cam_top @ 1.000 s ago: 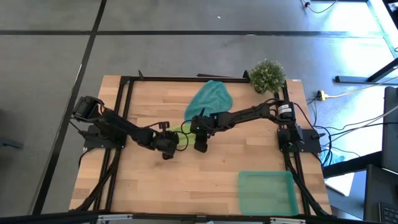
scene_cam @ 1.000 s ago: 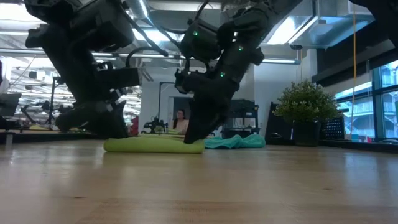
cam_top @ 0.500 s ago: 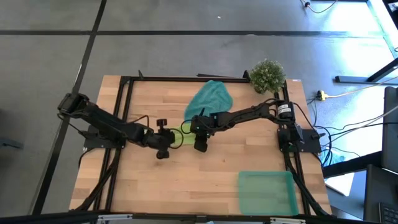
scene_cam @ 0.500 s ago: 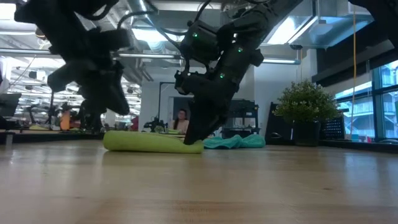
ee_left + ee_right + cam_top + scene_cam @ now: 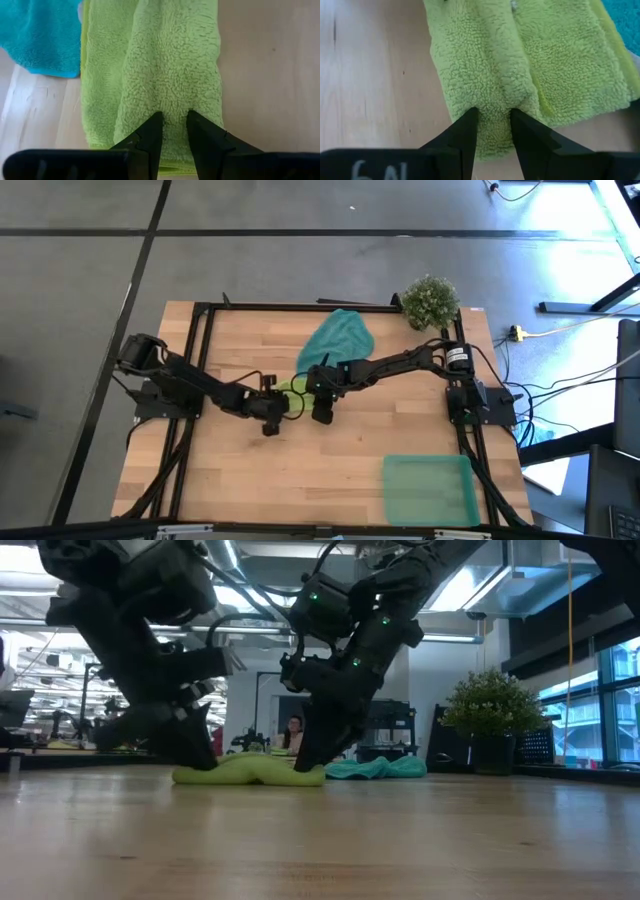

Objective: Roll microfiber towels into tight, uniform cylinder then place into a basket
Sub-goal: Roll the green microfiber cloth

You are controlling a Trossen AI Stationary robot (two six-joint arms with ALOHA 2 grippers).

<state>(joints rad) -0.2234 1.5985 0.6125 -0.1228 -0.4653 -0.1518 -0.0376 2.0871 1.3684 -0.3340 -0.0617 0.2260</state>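
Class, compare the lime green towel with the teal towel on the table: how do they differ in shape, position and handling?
The lime green towel is gathered into a narrow band at mid-table; the teal towel lies spread and rumpled nearer the back edge. The left claw and the right claw each rest part open on the lime green towel, one at each end; nothing grips the teal towel. Both are fleecy cloths, and neither is in the basket.

A bushy plant [image 5: 431,301] stands at the table's [image 5: 230,480] far right corner — a person [image 5: 292,734] sits well beyond, cables [image 5: 560,330] trailing across the floor.
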